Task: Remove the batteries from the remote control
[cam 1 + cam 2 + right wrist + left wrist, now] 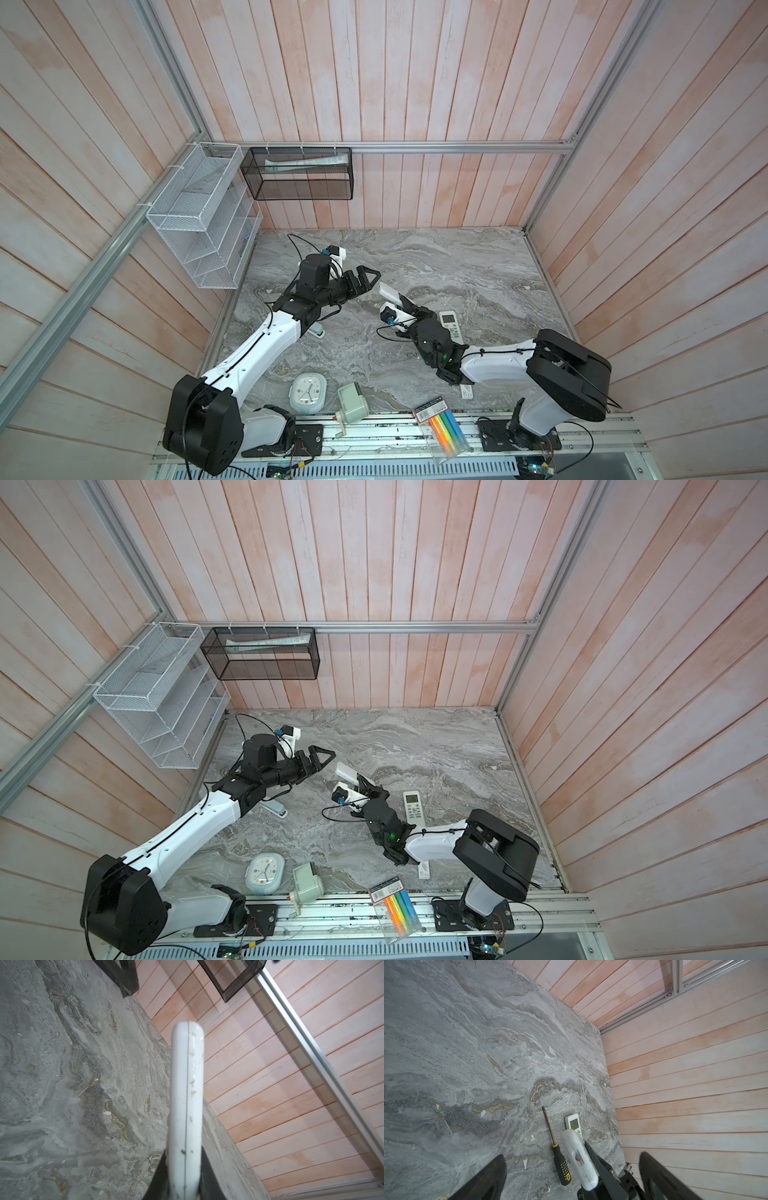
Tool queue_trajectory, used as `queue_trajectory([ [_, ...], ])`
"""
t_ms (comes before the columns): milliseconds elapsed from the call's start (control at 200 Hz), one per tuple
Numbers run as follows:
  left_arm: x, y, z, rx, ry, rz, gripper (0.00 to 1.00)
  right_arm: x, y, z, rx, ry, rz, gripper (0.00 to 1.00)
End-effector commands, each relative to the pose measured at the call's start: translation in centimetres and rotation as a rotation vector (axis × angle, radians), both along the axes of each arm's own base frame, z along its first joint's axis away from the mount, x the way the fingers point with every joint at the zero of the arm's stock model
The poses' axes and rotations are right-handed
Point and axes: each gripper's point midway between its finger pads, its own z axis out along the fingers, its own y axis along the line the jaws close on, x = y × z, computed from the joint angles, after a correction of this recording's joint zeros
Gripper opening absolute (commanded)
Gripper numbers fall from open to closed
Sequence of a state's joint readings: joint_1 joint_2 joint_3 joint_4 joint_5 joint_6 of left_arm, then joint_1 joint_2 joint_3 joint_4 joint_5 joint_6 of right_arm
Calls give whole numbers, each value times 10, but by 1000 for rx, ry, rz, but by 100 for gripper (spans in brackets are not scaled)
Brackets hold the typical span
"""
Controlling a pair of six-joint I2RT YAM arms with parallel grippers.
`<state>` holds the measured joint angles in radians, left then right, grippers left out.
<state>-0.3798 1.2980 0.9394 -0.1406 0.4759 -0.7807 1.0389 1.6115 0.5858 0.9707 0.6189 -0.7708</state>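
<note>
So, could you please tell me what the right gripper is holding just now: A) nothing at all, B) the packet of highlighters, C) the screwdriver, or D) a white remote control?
D: the right gripper is shut on the white remote control, held up off the table, while the screwdriver lies on the table and the packet of highlighters sits at its front edge.

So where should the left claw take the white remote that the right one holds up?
Its free end, from the left, where the open left claw hovers. The right claw pinches only the other end, so the white remote juts out slim and unobstructed.
</note>
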Motion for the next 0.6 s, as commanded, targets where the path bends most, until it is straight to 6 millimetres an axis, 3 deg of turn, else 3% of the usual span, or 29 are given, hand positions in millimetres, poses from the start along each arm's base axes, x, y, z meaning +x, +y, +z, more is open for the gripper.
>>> queue_trajectory([
  [0, -4, -8, -4, -51, 28, -44, 100, 1, -6, 26, -26, -148, -58, 2],
  [250, -10, -18, -10, -98, 73, -103, 93, 2, -2, 30, -149, -271, -99, 2],
  [595, -14, -24, -24, -136, 123, -133, 86, -1, 2, 46, -178, -392, -131, 1],
])
